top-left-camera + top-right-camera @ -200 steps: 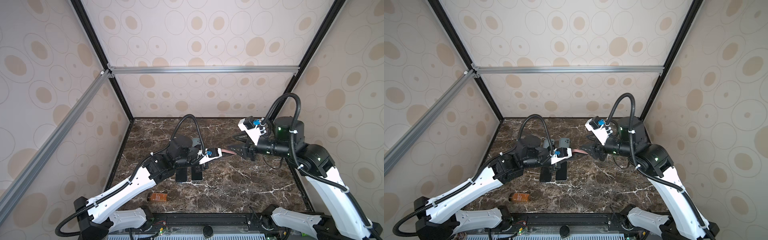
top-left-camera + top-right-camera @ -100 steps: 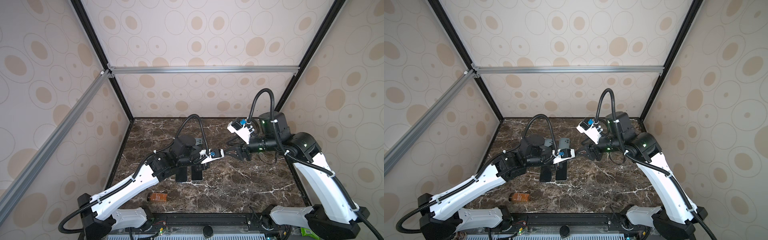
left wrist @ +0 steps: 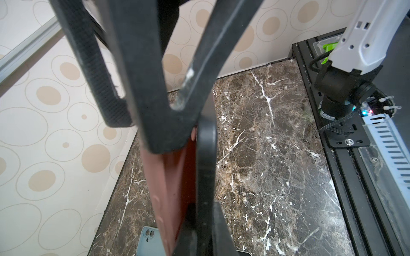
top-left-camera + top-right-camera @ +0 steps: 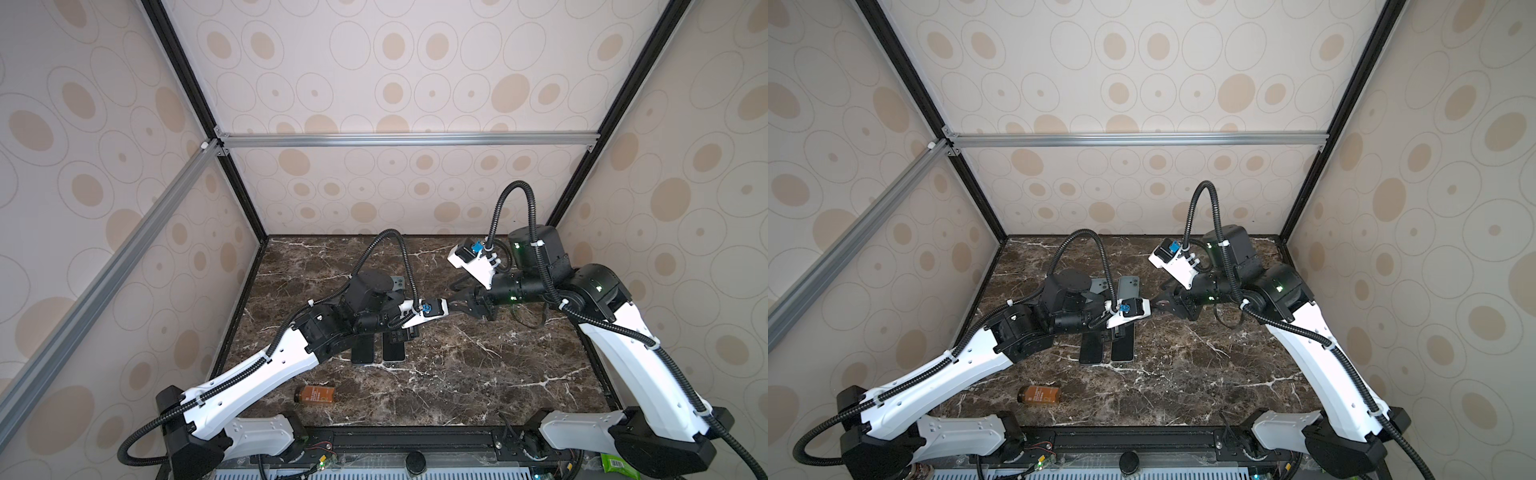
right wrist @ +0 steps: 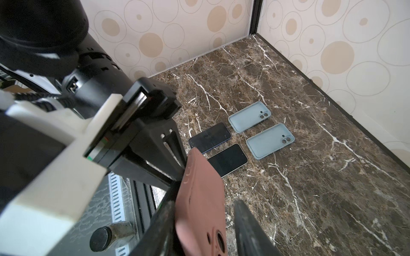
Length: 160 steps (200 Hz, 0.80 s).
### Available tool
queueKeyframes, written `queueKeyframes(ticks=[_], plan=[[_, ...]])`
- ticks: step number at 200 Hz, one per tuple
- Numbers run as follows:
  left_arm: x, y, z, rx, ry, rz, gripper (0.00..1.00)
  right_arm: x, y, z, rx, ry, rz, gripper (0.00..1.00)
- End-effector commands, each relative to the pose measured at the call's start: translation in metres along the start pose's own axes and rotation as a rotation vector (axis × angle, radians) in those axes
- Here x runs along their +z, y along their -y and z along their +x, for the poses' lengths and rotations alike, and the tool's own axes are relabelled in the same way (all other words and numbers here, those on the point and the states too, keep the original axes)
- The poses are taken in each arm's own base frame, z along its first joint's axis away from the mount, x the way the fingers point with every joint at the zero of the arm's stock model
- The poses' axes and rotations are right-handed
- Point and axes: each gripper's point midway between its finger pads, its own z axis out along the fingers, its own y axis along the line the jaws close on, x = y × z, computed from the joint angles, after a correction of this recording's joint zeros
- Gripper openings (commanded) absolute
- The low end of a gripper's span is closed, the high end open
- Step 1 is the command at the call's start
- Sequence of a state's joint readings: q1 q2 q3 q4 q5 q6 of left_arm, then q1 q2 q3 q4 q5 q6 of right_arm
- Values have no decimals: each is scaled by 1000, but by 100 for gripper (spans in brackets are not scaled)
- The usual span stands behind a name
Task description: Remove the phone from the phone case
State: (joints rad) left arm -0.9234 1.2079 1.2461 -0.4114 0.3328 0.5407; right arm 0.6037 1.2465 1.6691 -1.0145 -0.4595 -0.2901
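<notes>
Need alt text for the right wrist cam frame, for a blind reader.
A pink phone case hangs in mid-air, gripped at one end by the left gripper, its other end between the open jaws of the right gripper. Beyond it, on the marble table, two dark phones lie side by side next to two empty pale blue cases.

Was a lab-type robot test cell: aluminium frame bar (image 4: 407,139) and patterned wall panels (image 4: 374,62) boxed in a marble-look tabletop (image 4: 478,374); left arm (image 4: 257,374) and right arm (image 4: 636,365) sat on a front rail (image 4: 374,438).
</notes>
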Motion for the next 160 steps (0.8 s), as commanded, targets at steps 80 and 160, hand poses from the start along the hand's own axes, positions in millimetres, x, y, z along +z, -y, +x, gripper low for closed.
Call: queueKeyframes(ticks=[80, 160], plan=[[-22, -14, -49, 76, 162, -64, 0, 11, -12, 32, -134, -88, -81, 32], [-29, -17, -51, 59, 200, -108, 0, 13, -14, 16, 103, -54, -125, 4]])
